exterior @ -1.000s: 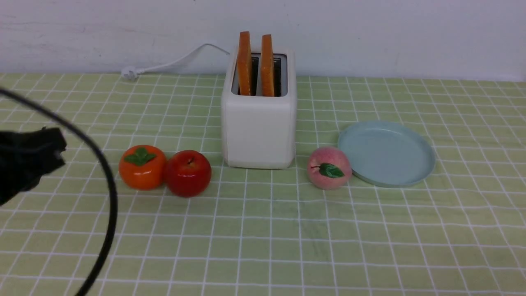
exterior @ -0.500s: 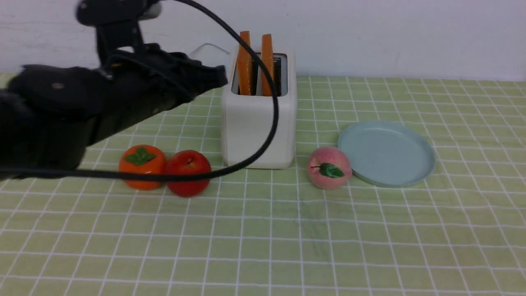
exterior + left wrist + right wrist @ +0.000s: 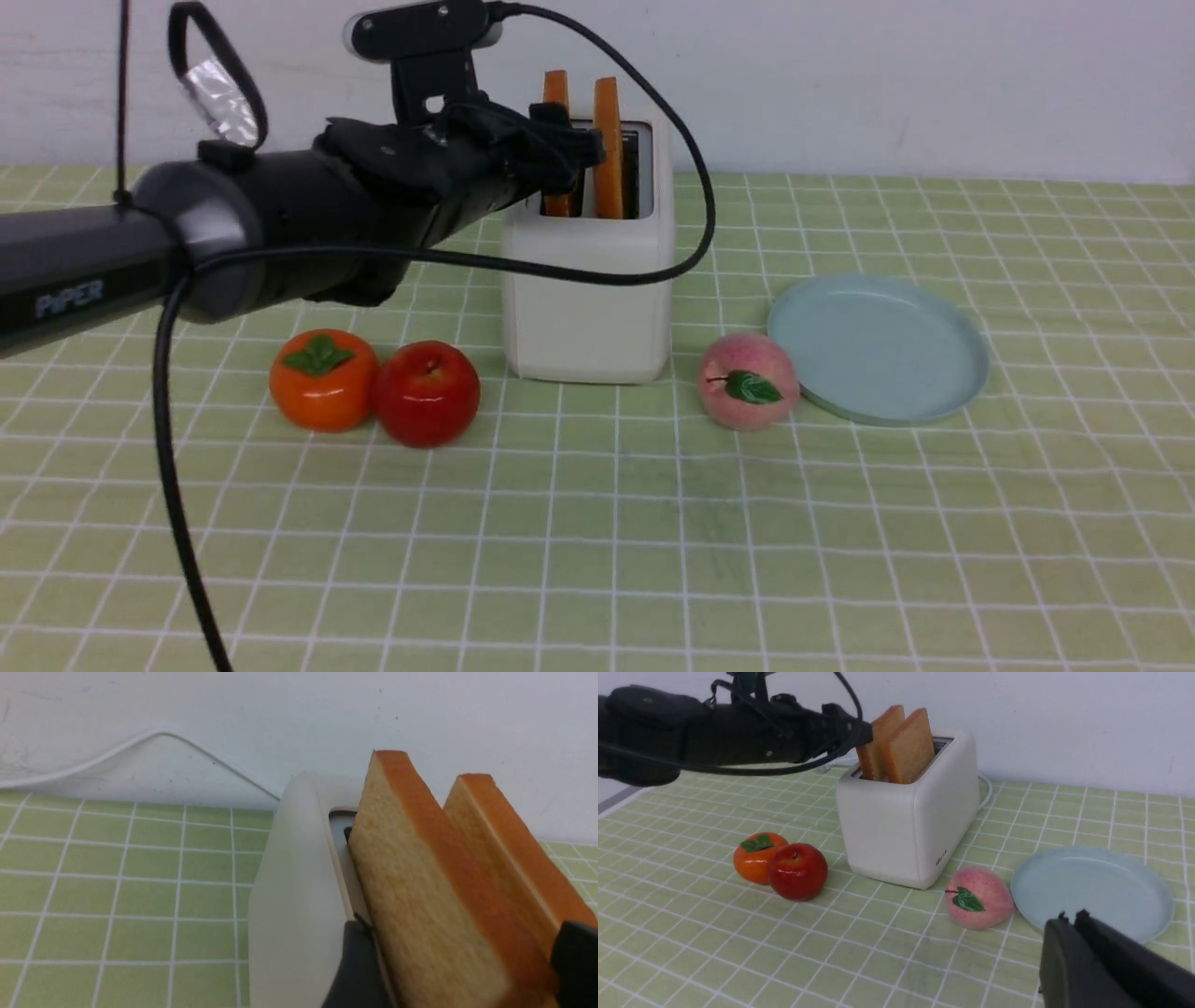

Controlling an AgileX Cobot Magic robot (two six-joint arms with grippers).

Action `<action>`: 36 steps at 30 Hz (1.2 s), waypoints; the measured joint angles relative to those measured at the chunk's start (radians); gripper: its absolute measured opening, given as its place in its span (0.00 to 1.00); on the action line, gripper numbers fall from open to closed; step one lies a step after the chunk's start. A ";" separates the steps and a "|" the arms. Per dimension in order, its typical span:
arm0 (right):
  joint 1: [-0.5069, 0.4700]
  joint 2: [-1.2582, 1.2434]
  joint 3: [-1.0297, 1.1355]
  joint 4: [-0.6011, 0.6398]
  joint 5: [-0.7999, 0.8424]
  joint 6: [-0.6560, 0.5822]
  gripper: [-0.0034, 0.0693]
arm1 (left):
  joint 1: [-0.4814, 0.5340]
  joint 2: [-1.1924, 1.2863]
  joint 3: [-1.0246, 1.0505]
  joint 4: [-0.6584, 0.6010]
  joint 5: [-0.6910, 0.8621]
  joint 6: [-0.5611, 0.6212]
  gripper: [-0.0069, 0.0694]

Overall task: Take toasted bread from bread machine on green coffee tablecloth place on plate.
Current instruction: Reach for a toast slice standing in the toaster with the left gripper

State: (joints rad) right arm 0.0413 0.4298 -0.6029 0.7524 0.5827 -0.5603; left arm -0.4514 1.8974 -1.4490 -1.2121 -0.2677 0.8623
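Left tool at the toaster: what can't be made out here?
Front view: the left tool hides most of the left slice; contact cannot be told.
Left wrist view: its fingers are cut by the frame edge; the bread machine hides both slices' lower parts.
Right wrist view: the right tool is cut by the edge; the machine's lettering is too small.

toasted bread [image 3: 607, 149] in bread machine [image 3: 588, 299], plate [image 3: 878, 350] right, apple [image 3: 428, 392] left
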 joint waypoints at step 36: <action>0.000 0.000 0.000 0.003 0.002 -0.011 0.10 | -0.002 0.055 -0.264 0.130 -0.086 0.011 0.24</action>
State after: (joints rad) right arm 0.0413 0.4298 -0.6029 0.7557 0.5846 -0.5709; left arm -0.4531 1.9522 -1.7134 -1.0824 -0.3537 0.8729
